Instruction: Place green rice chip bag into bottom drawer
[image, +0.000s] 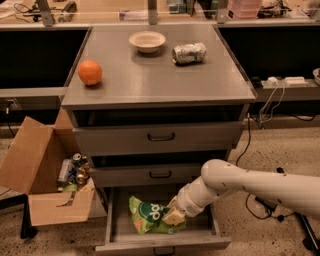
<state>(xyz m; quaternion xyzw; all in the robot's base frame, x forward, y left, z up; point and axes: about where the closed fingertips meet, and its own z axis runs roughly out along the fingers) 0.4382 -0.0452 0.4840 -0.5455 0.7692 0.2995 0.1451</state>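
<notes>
Lower left: open cardboard box (37, 197) on the floor, cans in it.
Desk (160, 85), left part: orange (90, 72). Top centre: pale bowl (147, 41), upright.
Bottom centre: bottom drawer (160, 244) pulled open below two shut drawers with dark handles. Bag (146, 216) is inside the drawer, left of middle, crumpled, white letters up.
Tool (172, 217) is down in the drawer, touching the bag's right edge. How far it is open, or whether it grips the bag: cannot tell.
Desk, right of the bowl: can (189, 53) on its side.
White arm (250, 185) enters from the lower right.
</notes>
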